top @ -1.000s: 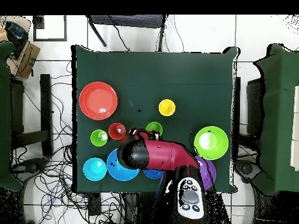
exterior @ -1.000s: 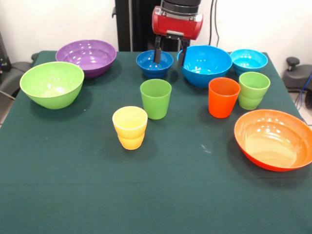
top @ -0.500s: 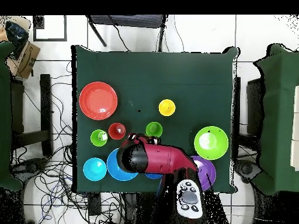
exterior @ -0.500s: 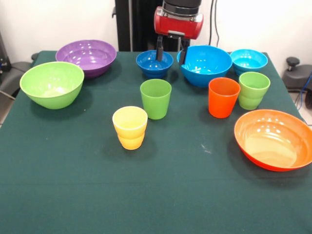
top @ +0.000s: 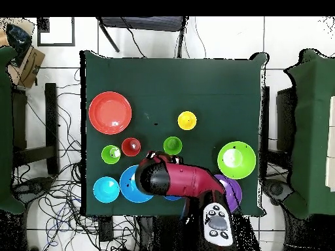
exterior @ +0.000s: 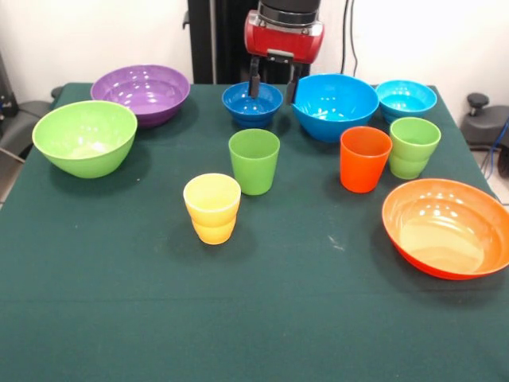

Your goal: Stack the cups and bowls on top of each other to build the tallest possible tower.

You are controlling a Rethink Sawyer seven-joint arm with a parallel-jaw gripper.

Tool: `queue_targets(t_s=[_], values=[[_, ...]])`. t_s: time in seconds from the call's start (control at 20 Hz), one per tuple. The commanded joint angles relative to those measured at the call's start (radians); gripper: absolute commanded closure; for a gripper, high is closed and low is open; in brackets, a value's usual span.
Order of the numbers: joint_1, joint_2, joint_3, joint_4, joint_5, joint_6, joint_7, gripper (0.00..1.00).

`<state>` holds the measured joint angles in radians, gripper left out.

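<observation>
Ten dishes spread apart, gripper (exterior: 273,79) open

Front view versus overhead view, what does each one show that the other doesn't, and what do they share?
Only the front view shows the gripper, jaws apart, hanging over the dark blue bowl with nothing held.

Only the overhead view shows the floor cables around the table and the red arm covering that dark blue bowl.

Both show the orange bowl, lime green bowl, yellow cup and green cup standing separately; nothing is stacked.
</observation>
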<state>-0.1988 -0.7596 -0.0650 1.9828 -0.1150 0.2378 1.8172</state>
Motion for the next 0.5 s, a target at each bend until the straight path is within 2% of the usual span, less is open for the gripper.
queue_targets(t_s=[0.05,0.5], values=[[-0.027,0.051,0.087,0.040,0.020,0.062,0.108,0.00],[-0.038,0.087,0.116,0.050,0.035,0.034,0.131,0.00]])
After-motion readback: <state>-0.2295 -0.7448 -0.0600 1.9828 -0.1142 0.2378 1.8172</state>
